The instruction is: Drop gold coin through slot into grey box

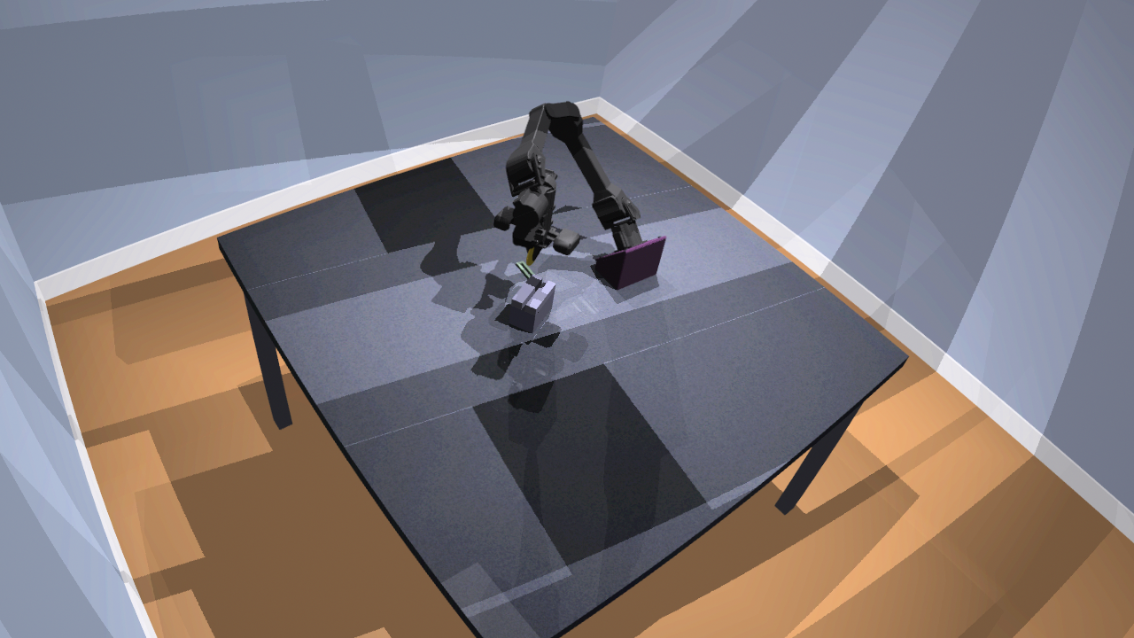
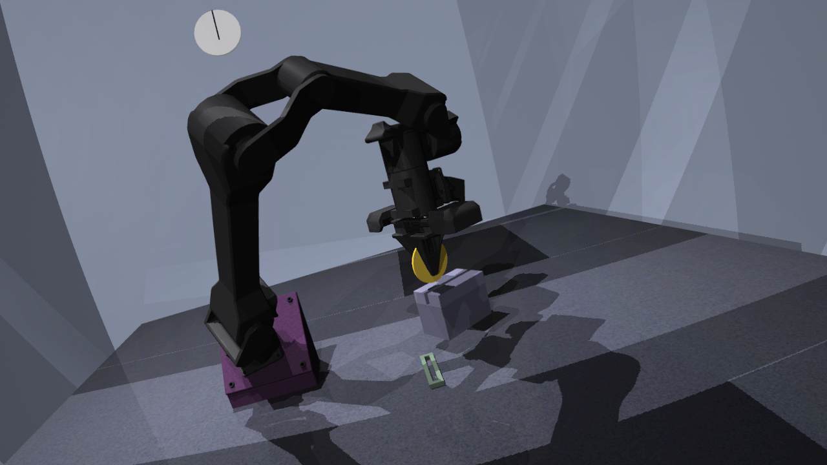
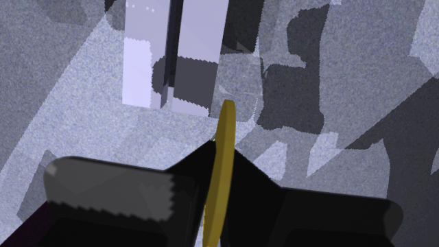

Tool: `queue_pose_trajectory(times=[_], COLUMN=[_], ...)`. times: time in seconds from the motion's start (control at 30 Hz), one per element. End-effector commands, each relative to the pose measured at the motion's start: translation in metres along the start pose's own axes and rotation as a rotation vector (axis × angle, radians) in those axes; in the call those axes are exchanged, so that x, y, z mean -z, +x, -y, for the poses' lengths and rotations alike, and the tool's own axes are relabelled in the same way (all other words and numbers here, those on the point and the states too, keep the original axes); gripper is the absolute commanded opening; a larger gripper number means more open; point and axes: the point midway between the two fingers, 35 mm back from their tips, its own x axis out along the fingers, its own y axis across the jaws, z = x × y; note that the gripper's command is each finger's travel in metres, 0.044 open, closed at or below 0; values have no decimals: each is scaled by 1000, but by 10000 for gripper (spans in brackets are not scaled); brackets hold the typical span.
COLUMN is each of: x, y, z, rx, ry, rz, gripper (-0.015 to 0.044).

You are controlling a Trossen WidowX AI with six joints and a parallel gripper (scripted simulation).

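My gripper is shut on the gold coin and holds it on edge, in the air. The grey box stands on the table, with its dark slot running along the lid. In the exterior view the coin hangs just above the box's near end. In the wrist view the box lies ahead of the coin and its slot is a little to the left of the coin's line. The green holder lies empty on the table beside the box.
The arm's purple base block stands on the dark table, to the right of the box in the top view. The floor around the table is orange and edged by a low white wall.
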Motion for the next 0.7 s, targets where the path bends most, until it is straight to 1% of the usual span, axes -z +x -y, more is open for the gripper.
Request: queue_pose_trajectory(times=[0.0,0.67], x=[-8,-52], y=[3,6], z=[-7,-34], rx=[-6,4], ry=[1,-2], rz=[-8,-7], gripper=[0,0])
